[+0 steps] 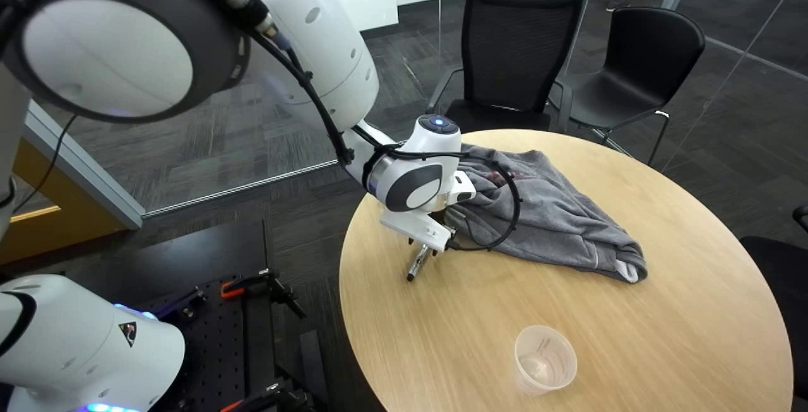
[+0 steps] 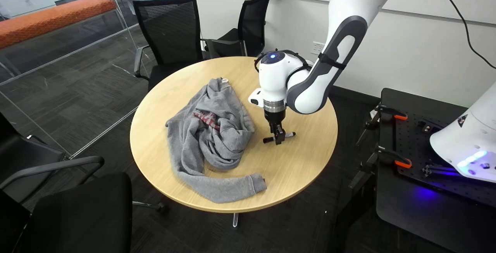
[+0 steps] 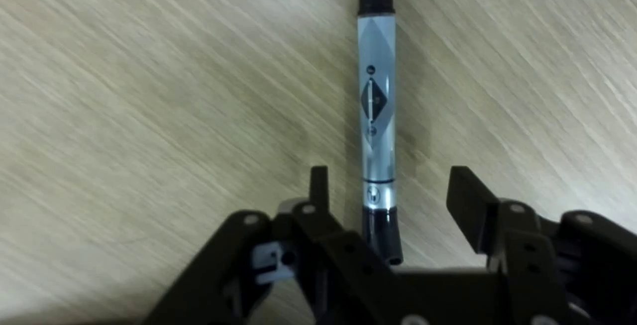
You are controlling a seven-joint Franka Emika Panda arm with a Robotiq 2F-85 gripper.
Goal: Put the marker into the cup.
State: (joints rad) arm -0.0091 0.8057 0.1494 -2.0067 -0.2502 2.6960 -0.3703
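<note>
Round light wood-grain counter. On it, rumpled grey cloth garment. My black two-jawed hand released, jaws spread. Clear round plastic cup upright, well apart; I see nothing inside. Slim silver-and-black marker flat on counter between jaws, ungrasped. I judge alignment done; grasp, carry, drop remain.

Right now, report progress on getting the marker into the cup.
Done: the open hand is at the marker, straddling it in the wrist view. In progress: the grasp, seemingly; gaps show both sides. Left: grip, lift and release it into the cup, which stands apart.
</note>
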